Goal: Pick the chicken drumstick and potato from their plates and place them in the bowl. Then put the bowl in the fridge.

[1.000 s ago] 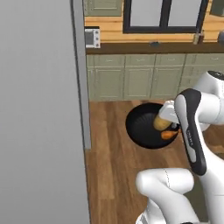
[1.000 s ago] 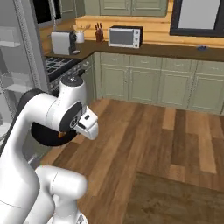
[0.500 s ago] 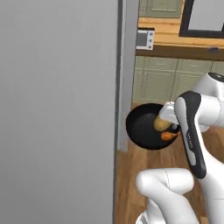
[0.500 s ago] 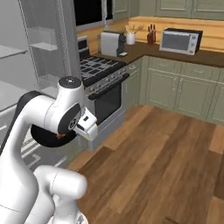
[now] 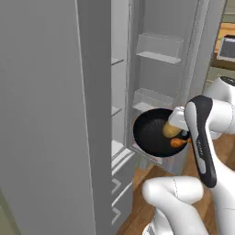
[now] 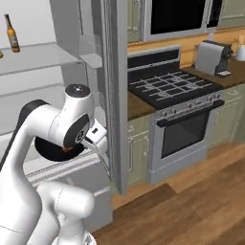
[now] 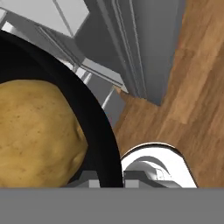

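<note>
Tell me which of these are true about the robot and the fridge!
1. The potato is inside the bowl. True.
2. The bowl is sitting on the floor. False: it hangs in the air, with the fingers shut on its rim.
3. The fridge door is open. True: its shelves show.
4. The drumstick lies on a plate. False: it is in the bowl beside the potato.
5. A bottle stands on a fridge shelf. True.

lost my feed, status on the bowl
Claw shut on bowl rim. Potato, drumstick inside. Fridge open ahead, nothing blocking.
</note>
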### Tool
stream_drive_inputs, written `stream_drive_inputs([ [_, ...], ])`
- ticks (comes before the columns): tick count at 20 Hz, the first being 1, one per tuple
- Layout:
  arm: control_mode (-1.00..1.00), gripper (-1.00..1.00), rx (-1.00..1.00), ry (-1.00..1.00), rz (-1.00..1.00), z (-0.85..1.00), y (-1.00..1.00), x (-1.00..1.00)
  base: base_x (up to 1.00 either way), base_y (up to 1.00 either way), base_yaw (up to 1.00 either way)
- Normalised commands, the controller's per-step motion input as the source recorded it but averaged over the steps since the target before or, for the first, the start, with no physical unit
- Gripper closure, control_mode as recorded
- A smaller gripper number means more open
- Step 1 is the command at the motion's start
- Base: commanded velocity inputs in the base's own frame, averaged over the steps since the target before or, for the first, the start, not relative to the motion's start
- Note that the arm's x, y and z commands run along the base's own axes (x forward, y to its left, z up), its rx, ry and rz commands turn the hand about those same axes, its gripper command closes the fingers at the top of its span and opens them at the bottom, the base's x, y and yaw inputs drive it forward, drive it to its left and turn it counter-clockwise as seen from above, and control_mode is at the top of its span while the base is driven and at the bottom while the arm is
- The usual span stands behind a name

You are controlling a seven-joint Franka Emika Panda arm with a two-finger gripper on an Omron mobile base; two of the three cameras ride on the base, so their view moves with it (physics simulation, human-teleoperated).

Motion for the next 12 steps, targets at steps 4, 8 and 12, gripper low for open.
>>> stream_drive_inputs([
  [4,1.00,1.00,0.00,0.00,0.00,0.00,0.00,0.00,0.32,0.16,0.64],
  [8,1.00,1.00,0.00,0.00,0.00,0.00,0.00,0.00,0.58,0.04,0.55],
  [12,1.00,1.00,0.00,0.00,0.00,0.00,0.00,0.00,0.81,-0.23,0.59],
])
